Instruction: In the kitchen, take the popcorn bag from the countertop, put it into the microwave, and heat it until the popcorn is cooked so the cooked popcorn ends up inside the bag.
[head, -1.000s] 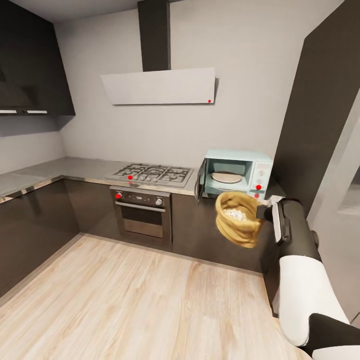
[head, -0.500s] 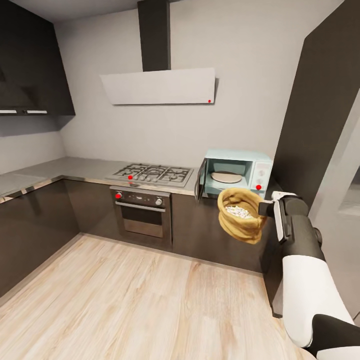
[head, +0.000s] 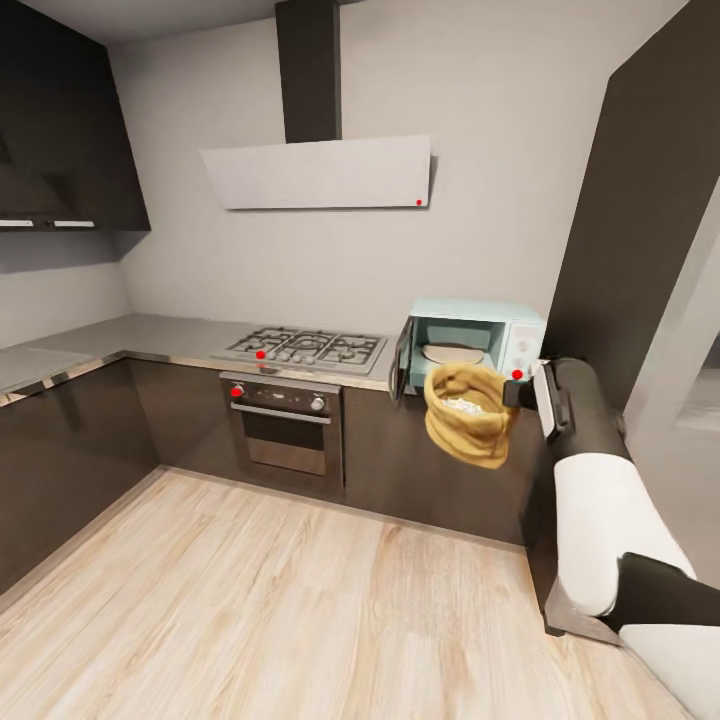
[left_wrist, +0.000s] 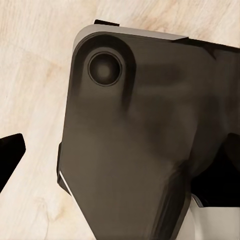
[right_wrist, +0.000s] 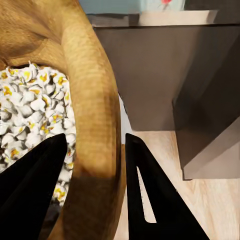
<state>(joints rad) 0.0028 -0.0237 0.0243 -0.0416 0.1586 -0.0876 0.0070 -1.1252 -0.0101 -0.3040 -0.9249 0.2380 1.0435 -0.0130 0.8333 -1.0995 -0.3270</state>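
So the right gripper (head: 518, 394) has the popcorn bag (head: 465, 415) pinched by its rolled rim, one finger inside the mouth and one outside, and the bag hangs in the air just in front of the microwave (head: 470, 347), below its open cavity and out from the countertop (head: 150, 340) edge. From the right wrist view you can see the two dark fingers (right_wrist: 150, 200) clamped on the tan wall of the bag (right_wrist: 95, 100), with the popcorn (right_wrist: 35, 110) heaped inside, white with yellow bits. The microwave door is swung open to the left and the beige turntable (head: 452, 354) sits bare inside. The gas hob (head: 305, 348) and the black built-in oven (head: 285, 425) are further left. The left wrist view just shows a dark robot body part (left_wrist: 135, 140) over the wood floor (left_wrist: 30, 75), so I can't tell what the left fingers are doing.
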